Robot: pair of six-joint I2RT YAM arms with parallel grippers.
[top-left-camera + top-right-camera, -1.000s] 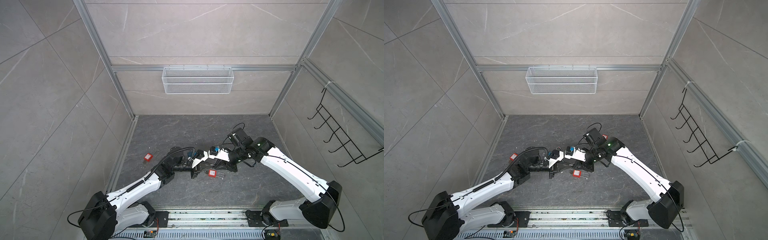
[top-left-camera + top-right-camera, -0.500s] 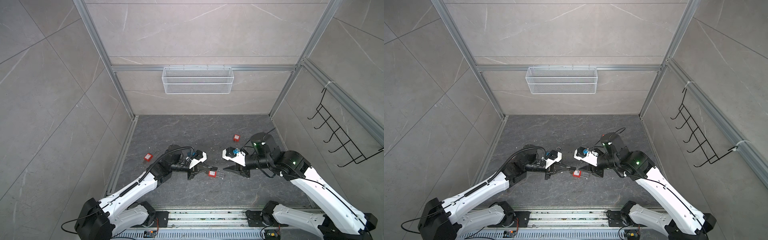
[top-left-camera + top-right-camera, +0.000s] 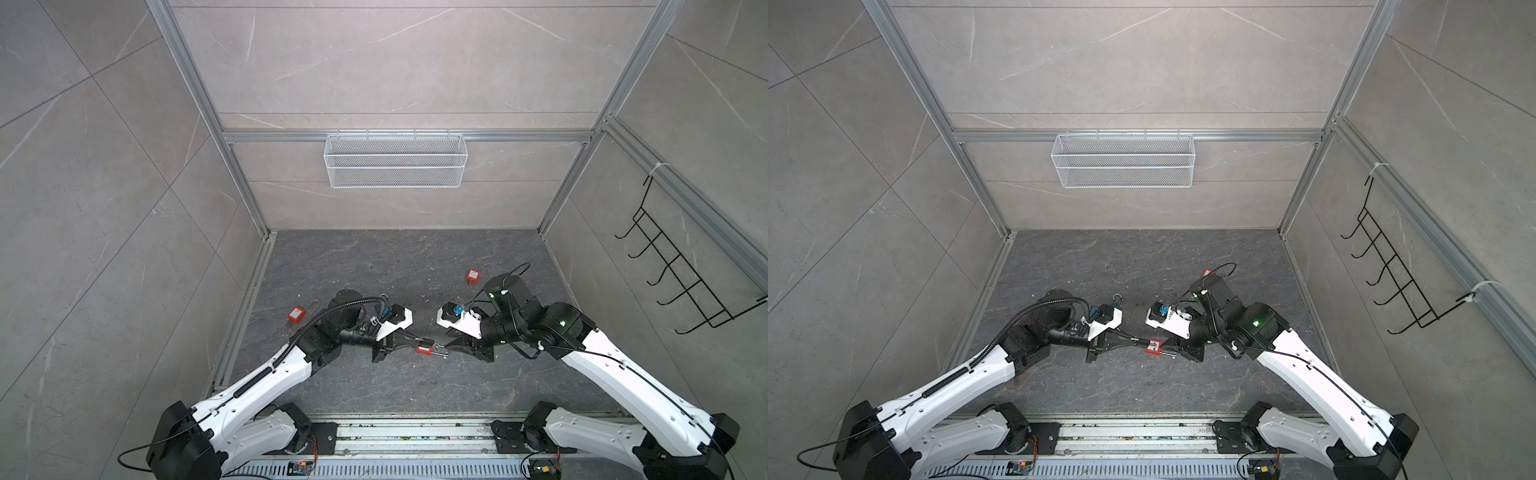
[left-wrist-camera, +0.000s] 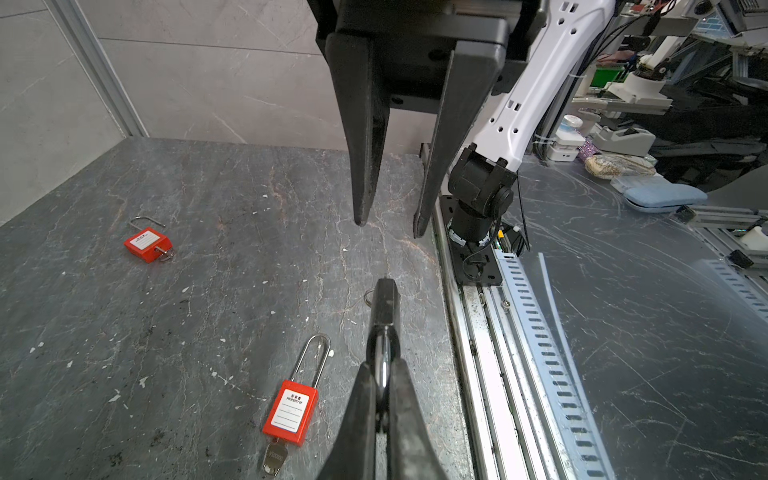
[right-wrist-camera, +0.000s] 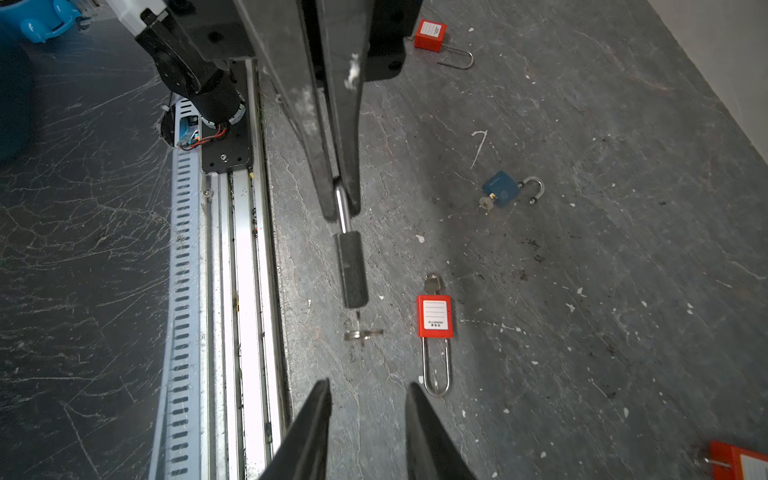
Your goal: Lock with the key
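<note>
left gripper (image 4: 382,368): you have it clamped tight on the shackle (image 5: 343,222) of the black lock (image 5: 352,270).
black lock: it is carried above the floor (image 3: 374,270), between your two arms. Its body points at the right gripper (image 5: 368,388), and both wrist views show it edge-on.
key (image 5: 360,331): you'll find it at the black lock's far end, seemingly in the keyhole, with its ring (image 5: 372,333) on the side of the right gripper.
right gripper: your jaws stand apart with nothing between them. They face the key, near it but not touching.
red lock (image 4: 291,409): it lies flat on the floor just beside the black lock, label up. Its long shackle points toward your right arm, and its own key is in the body.
other locks: a second red lock (image 3: 296,314) lies near the left wall. A third red lock (image 3: 473,275) lies behind your right arm, and a blue lock (image 5: 500,193) lies near your left wrist. All three are on the floor.
</note>
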